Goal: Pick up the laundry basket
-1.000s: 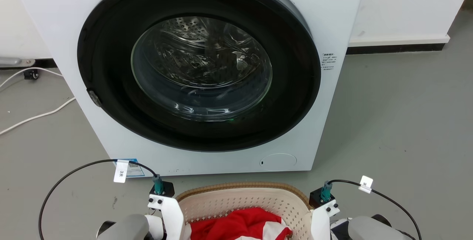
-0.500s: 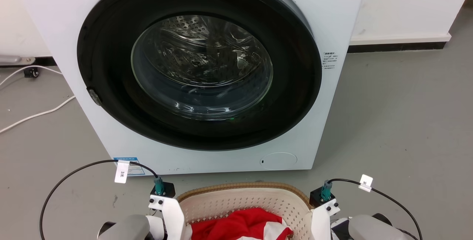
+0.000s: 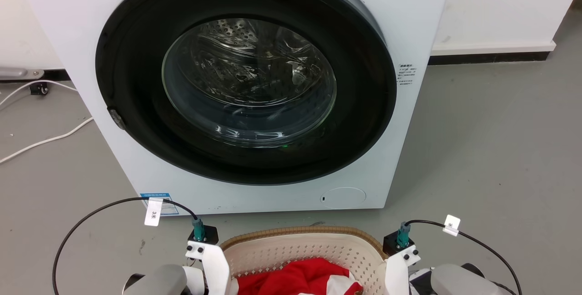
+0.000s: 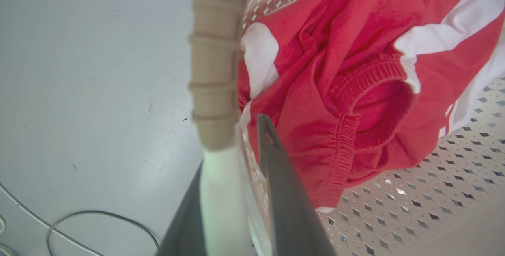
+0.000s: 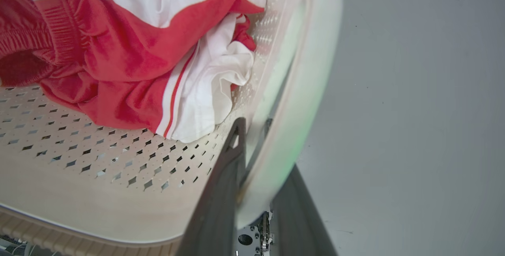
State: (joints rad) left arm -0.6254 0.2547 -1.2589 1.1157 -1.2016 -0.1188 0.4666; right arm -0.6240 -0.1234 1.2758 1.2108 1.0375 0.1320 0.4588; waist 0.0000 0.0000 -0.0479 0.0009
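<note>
Left wrist view: the left pincer straddles the side wall of the laundry basket, with the left handle between its two dark fingers.
Left pincer state: narrowed onto the left handle with no gap to be seen; it looks to be holding it.
Outside the left pincer: bare grey floor and a loop of cable.
Inside the left pincer: a red and white garment lies in the basket, just beside the inner finger.
Head view: the basket sits between the two pincers' wrists, and the washing machine stands beyond both, door closed.
Right wrist view: the right pincer clasps the right handle, one finger inside the perforated wall and one outside.
Right pincer state: drawn in on the right handle, gripping it as far as I can judge.
Done: both side grips appear to be made.
Left: the lift itself; the pictures do not show whether the basket's base is clear of the floor.
Next move: likely an even rise of both arms, so the basket stays level and the garment stays in.
</note>
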